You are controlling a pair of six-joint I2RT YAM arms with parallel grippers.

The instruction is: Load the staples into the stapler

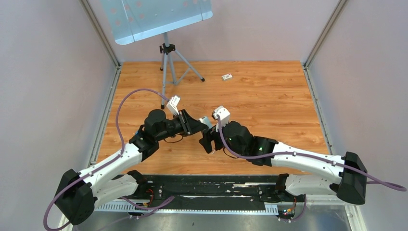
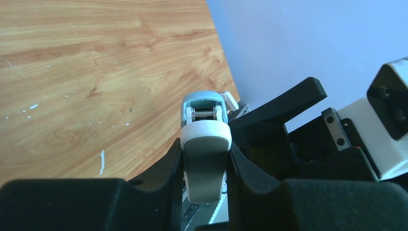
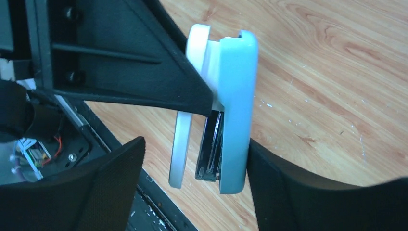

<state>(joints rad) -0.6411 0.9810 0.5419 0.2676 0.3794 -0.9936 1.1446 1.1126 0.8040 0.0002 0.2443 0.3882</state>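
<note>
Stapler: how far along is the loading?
Done: the stapler is clamped in the left gripper. In hand: the right gripper stands open around it. Left: no staples can be seen in any view, so fetching and loading them is not yet done.

One stapler (image 3: pixel 235 96), two pincers (image 2: pixel 205 161) (image 3: pixel 197 149), one tripod (image 1: pixel 167 62) — maybe one box (image 1: pixel 226 76).
</note>
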